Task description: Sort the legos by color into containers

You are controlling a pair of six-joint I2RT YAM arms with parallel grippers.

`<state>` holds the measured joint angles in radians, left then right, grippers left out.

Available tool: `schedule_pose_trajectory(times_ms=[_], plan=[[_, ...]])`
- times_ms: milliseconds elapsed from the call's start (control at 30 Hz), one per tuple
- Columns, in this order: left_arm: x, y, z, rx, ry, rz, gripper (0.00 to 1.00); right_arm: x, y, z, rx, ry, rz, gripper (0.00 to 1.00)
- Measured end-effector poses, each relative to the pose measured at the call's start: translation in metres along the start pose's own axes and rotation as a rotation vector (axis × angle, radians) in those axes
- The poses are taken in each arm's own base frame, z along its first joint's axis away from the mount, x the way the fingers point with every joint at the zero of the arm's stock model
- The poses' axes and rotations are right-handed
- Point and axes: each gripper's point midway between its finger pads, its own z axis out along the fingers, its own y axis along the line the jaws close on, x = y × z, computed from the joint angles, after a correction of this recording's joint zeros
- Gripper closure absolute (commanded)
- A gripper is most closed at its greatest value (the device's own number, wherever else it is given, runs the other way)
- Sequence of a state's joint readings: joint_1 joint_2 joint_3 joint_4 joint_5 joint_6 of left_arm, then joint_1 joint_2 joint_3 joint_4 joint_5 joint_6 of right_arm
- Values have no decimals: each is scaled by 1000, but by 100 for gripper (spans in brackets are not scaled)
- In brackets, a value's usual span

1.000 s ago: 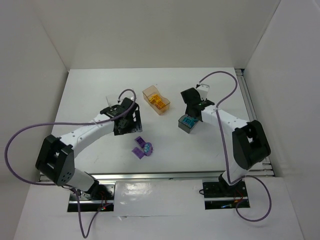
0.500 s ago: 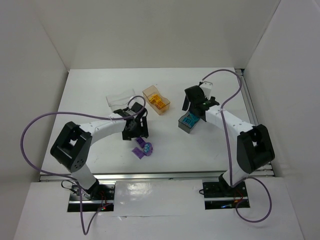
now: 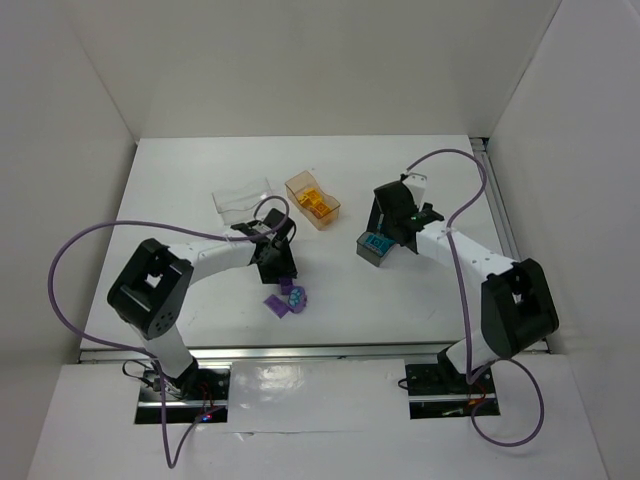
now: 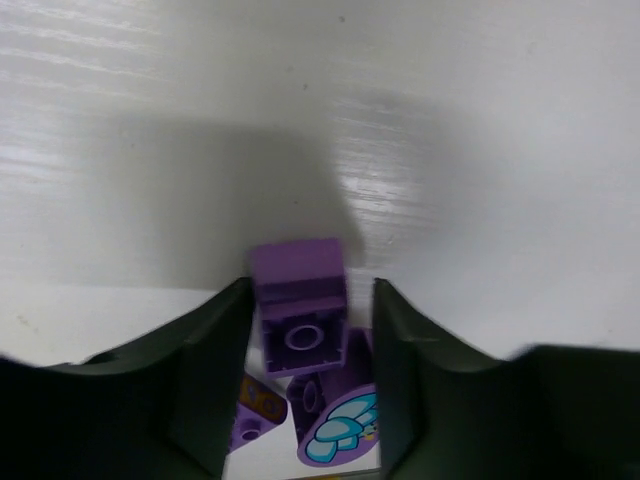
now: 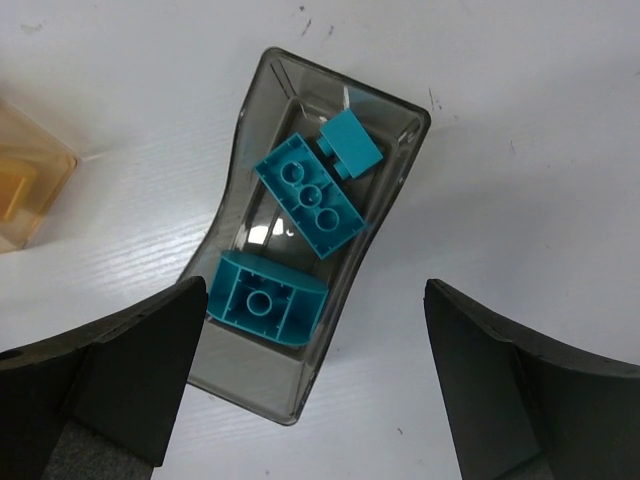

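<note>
Purple brick [image 4: 297, 305] sits in L tool [image 4: 312, 292], jaws narrow w/ gap one side: centre, squeeze square, lift straight; R tool [image 5: 315, 300] wide, empty.

A purple brick [image 4: 298, 300] is seen beside a rounded purple piece [image 4: 345, 430] printed with a cyan flower pattern. Three cyan bricks [image 5: 310, 195] are seen in a smoky grey bin [image 5: 255, 385], and yellow-orange bricks [image 3: 316, 206] in an amber bin [image 3: 297, 186]. A clear whitish bin [image 3: 243, 200] is set on the white surface [image 3: 420, 300].
</note>
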<state>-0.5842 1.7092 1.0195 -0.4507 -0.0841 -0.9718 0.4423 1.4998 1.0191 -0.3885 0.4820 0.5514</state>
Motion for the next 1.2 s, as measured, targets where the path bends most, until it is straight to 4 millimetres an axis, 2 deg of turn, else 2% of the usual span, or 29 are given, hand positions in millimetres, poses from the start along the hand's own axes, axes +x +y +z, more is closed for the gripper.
schedule_pose_trajectory(times_ms=[167,233,267,433,533,667,733,833,1000,1200], plan=[[0,-3,0,14,-8,-19,61,5,-6,-3,3,4,-1,4],[-1,-2,0,8,-15,-23,70,4,-7,-3,4,2,2,4],[-2,-1,0,3,-19,-24,78,4,-7,-4,2,0,3,4],[-14,4,-9,-57,-56,-13,87,1,-7,-6,-2,-7,8,4],[-43,-6,-27,-75,-131,7,88,-1,-7,-8,-6,-12,10,4],[-105,-28,-61,-51,-270,0,88,-7,-7,-14,-13,-34,19,4],[-140,-30,-75,-59,-338,-23,88,-11,-8,-18,-20,-46,27,4],[-185,-21,-85,-92,-408,-57,88,-14,-10,-25,-26,-60,35,4],[-233,8,-73,-178,-426,-100,88,-19,-19,-28,-14,-74,44,4],[-264,45,-46,-258,-393,-155,87,-21,-28,-26,9,-75,46,4]])
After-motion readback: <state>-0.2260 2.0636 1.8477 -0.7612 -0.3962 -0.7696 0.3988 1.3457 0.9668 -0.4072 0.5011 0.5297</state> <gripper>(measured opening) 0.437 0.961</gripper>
